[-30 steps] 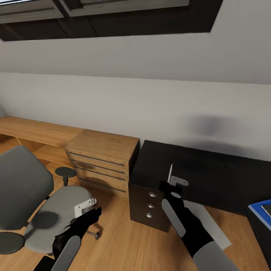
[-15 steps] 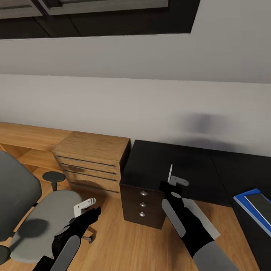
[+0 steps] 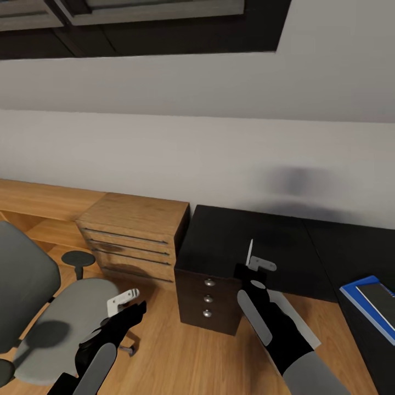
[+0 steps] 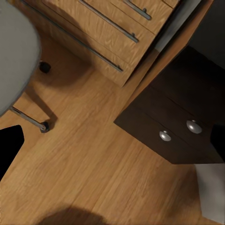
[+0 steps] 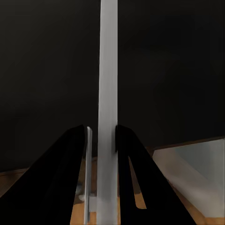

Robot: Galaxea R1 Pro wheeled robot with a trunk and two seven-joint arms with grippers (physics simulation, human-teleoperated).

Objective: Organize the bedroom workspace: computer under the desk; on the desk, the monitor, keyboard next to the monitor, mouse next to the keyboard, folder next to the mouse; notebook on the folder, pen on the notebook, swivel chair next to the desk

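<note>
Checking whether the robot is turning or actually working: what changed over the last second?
The whole head view swung to the right, so the swivel chair, wooden chest and desk slid left in the picture; the camera moved, not they. The right gripper stays shut on the thin grey pen, the left gripper hangs as before.
</note>
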